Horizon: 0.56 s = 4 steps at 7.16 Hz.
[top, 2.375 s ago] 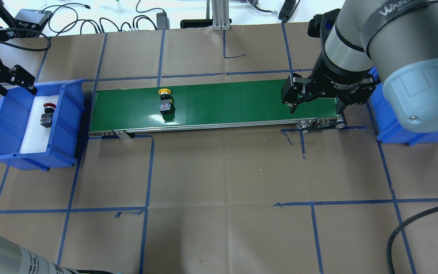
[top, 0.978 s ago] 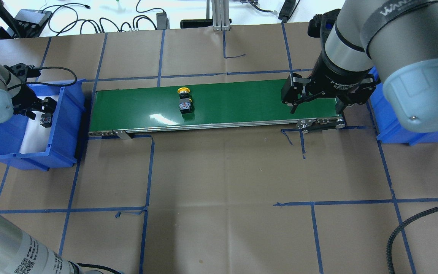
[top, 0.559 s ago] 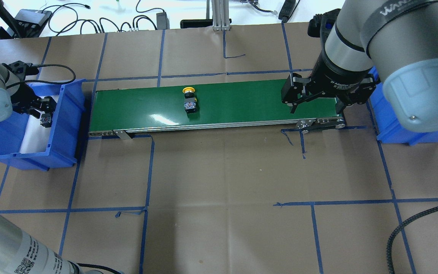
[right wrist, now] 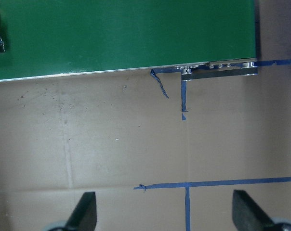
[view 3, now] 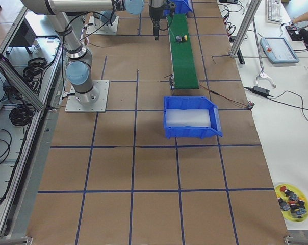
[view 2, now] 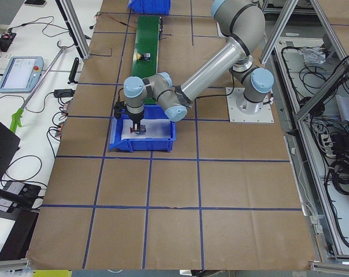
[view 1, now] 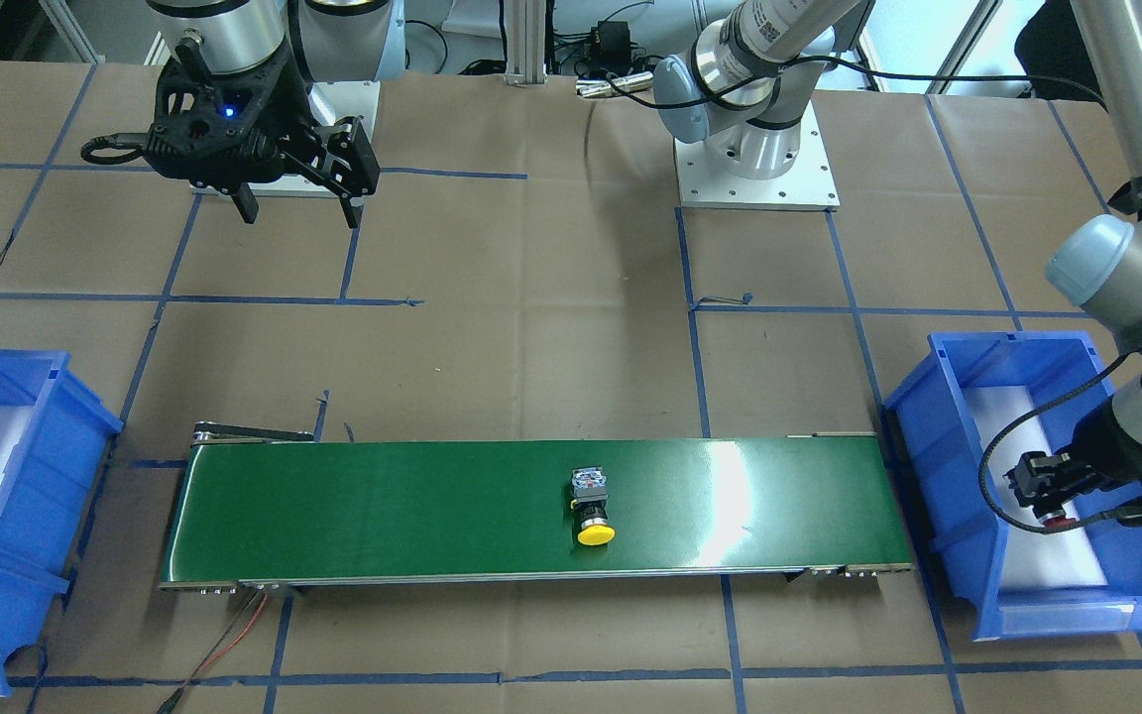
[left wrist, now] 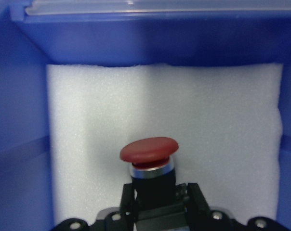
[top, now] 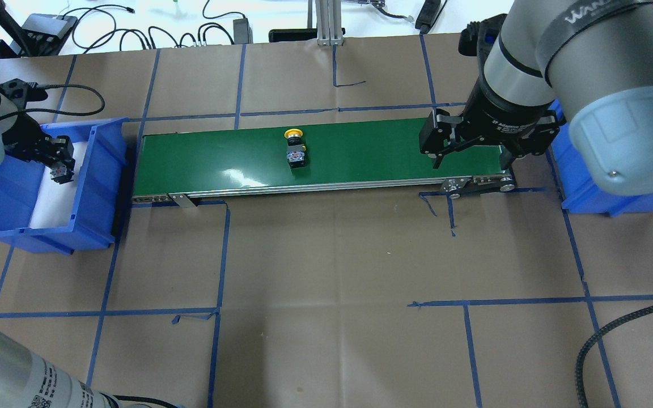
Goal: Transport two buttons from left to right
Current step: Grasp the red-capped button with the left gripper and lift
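**A:** Since a couple of seconds ago, the left gripper (top: 57,163) has come down into the blue bin (top: 105,170) and taken the red button (left wrist: 149,150). Meanwhile the yellow button (top: 295,148) has ridden further toward the belt's (top: 360,153) right end.

**B:** How is the red one held?

**A:** The fingers are pinched on its black body below the silver collar, with the cap pointing away from the wrist over the white foam (left wrist: 160,106). (The blocky body gives flat faces to squeeze; the domed cap likely would not.) That bin stands just off the belt's left end, probably so the carry onto the belt is short.

**B:** And the yellow one?

**A:** It lies on its side about midway along the belt, cap toward the belt's far edge.

**B:** Why is the other arm parked?

**A:** The right gripper (view 1: 298,210) hangs above bare table near the belt's right end with its jaws wide apart and nothing in them. I take it that it is waiting to catch the yellow button there. A second bin (view 1: 46,416) sits just beyond that same end, presumably to receive it.
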Each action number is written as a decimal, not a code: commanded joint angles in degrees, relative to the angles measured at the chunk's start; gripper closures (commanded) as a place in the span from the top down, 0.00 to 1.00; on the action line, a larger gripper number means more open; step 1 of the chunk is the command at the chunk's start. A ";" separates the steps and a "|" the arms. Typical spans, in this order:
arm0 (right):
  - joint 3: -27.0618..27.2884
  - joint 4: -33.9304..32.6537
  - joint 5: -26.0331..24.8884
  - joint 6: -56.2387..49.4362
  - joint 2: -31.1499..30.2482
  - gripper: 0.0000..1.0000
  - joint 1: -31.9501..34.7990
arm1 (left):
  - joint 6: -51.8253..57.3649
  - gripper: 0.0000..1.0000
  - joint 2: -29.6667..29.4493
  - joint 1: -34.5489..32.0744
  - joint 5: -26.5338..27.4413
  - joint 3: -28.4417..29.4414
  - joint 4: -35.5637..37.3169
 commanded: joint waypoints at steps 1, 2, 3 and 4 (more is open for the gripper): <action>0.02 0.00 0.06 0.00 -0.07 1.00 -0.17 | 0.43 0.00 3.66 -0.09 0.26 6.18 -12.05; 0.02 0.00 0.06 0.09 -0.07 1.00 -0.17 | 0.43 0.00 5.67 -0.35 0.52 9.44 -18.90; 0.02 0.00 0.06 0.35 -0.07 1.00 -0.17 | 0.35 0.00 7.52 -0.44 0.61 12.17 -25.41; 0.02 0.00 0.06 0.35 0.28 1.00 -0.17 | 0.26 0.00 7.71 -0.61 0.79 12.80 -26.95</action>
